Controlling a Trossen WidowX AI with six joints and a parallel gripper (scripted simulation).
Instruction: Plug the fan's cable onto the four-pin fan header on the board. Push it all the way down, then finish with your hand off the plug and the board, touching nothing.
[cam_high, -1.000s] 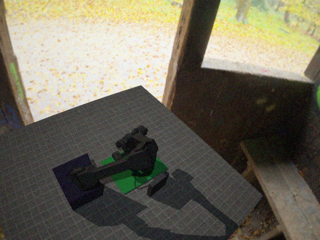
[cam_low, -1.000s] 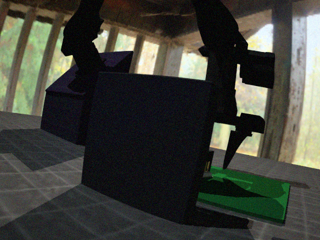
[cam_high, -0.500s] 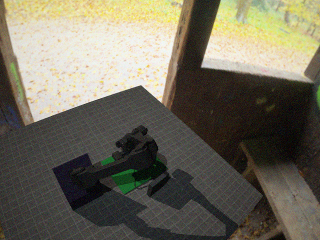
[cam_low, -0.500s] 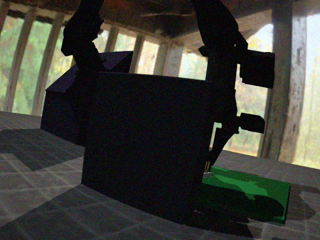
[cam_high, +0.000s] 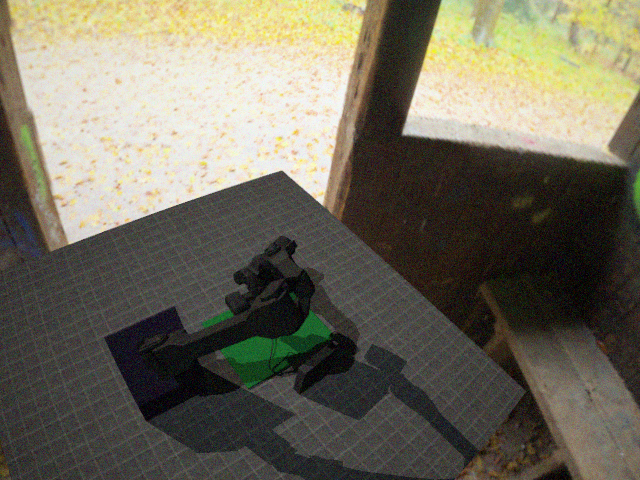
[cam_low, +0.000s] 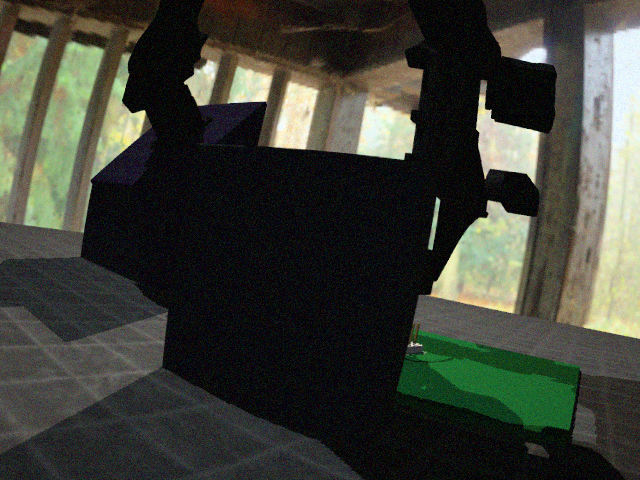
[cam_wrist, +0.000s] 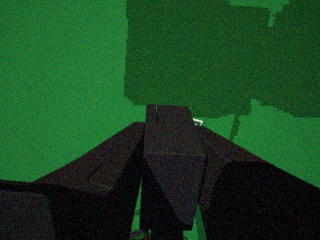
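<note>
A green board (cam_high: 248, 356) (cam_low: 547, 395) (cam_wrist: 60, 60) lies flat on the table. My gripper (cam_wrist: 167, 134) (cam_low: 428, 285) is shut on the fan's dark plug (cam_wrist: 175, 142), above the board; in the top view the arm hides the fingertips. The header (cam_low: 414, 348), white with upright brass pins, stands bare below the fingertips at the fan's edge in the exterior view. Only a white corner of the header (cam_wrist: 198, 121) shows in the wrist view, beside the plug. The thin dark cable (cam_high: 272, 353) loops over the board. The black fan (cam_low: 284, 284) stands beside the board.
A dark purple block (cam_high: 139, 346) (cam_low: 235, 121) stands by the arm's base. The arm (cam_high: 279, 310) reaches over the board and hides much of it in the top view. The fan blocks much of the exterior view. Broad shadows lie on the gridded table (cam_high: 206, 248).
</note>
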